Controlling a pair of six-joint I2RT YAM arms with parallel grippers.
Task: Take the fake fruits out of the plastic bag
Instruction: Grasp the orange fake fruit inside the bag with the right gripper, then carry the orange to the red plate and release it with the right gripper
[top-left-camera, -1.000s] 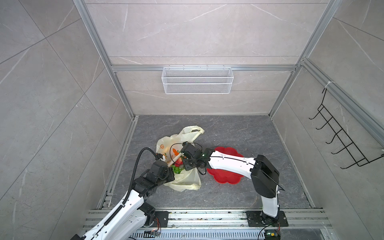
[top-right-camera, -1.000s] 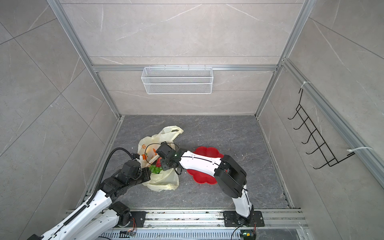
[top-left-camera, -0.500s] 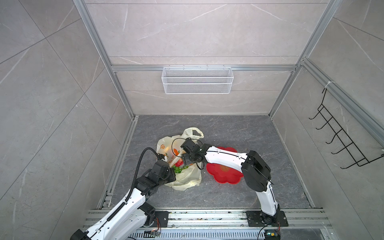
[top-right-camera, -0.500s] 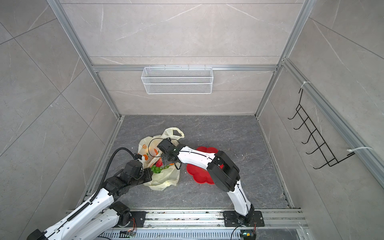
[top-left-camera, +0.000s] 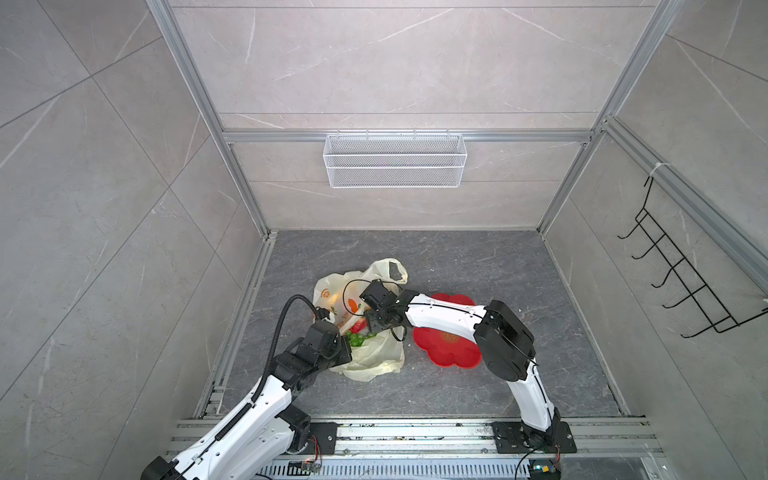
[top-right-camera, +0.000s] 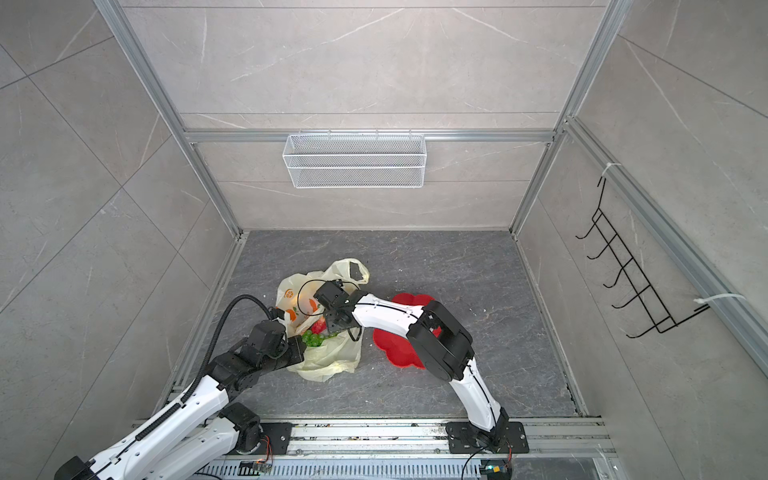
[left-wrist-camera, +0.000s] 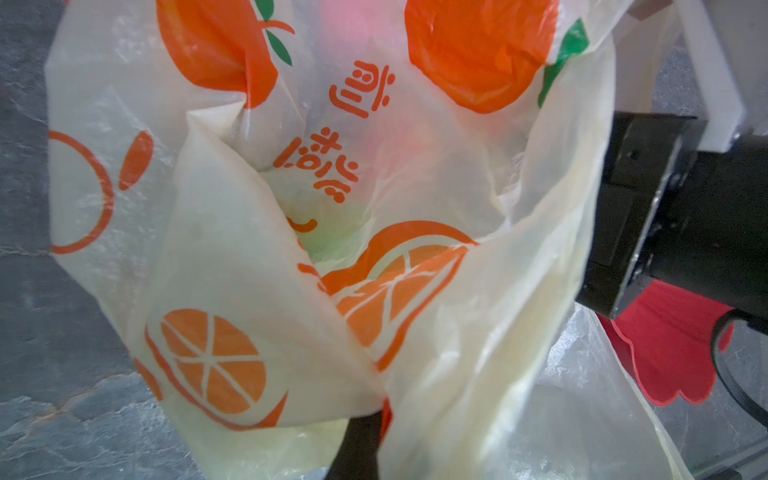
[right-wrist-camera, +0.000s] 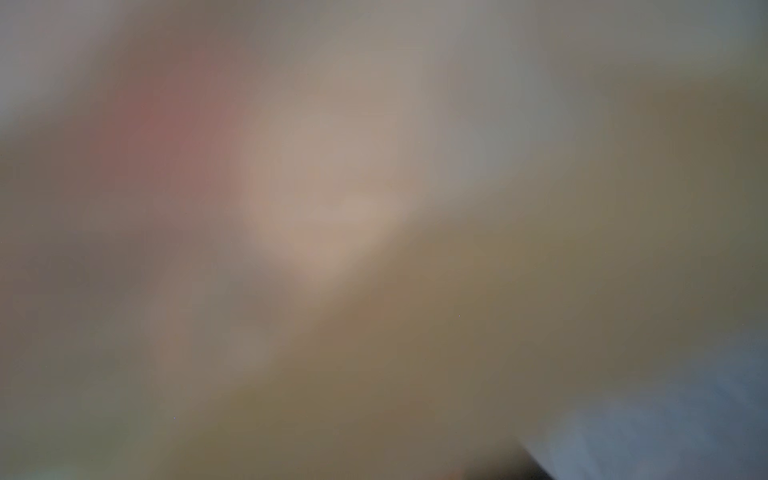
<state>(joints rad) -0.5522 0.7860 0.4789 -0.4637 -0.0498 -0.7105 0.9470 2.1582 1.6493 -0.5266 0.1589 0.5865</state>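
The cream plastic bag with orange prints lies on the grey floor, its mouth held open. My left gripper is shut on the near edge of the bag; in the left wrist view the film bunches at the gripper. Fake fruits show in the mouth: green grapes and a red strawberry. My right gripper reaches into the bag mouth beside them, with its fingers hidden. The right wrist view is a blur.
A red flower-shaped plate lies just right of the bag, partly under my right arm. A white wire basket hangs on the back wall. A black hook rack hangs on the right wall. Metal rails run along the floor's left and front edges.
My right arm's elbow has swung left while its gripper stays at the bag mouth. The bag's loop handle has sagged a little. The left arm has barely moved.
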